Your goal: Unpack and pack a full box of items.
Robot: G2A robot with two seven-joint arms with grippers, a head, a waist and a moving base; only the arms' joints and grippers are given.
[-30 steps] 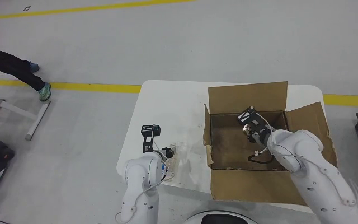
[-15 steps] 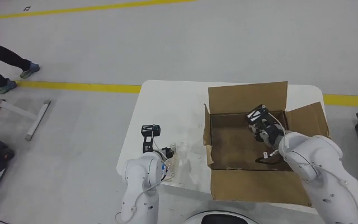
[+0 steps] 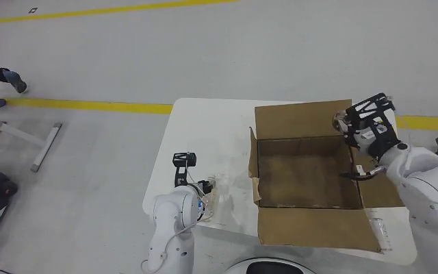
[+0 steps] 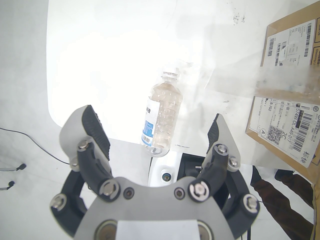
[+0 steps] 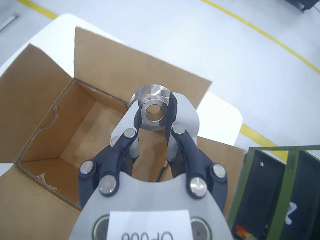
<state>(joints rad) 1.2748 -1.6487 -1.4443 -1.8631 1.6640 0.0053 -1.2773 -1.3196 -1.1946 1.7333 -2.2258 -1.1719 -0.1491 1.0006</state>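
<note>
One cardboard box (image 3: pixel 301 120) is sitting open on the one white table (image 3: pixel 205 137), all four flaps folded outward. Two grippers are showing. The right gripper (image 5: pixel 153 111) is clamping its fingers on a single metal flange (image 5: pixel 150 92), a ring-shaped part with a small hole in its plate, and is holding it up over the right end of the box's rear flap. The left gripper (image 4: pixel 153 118) is hanging with its fingers spread wide apart above one clear plastic bottle (image 4: pixel 162 121), which is lying on its side near the table's front edge, well to the left of the box. From above, that bottle is partly hiding behind the left arm and is looking faint. A clear object (image 3: pixel 380 233) by the box's near right corner is too dim to identify. The right gripper is covering part of the box floor in its wrist view.
</note>
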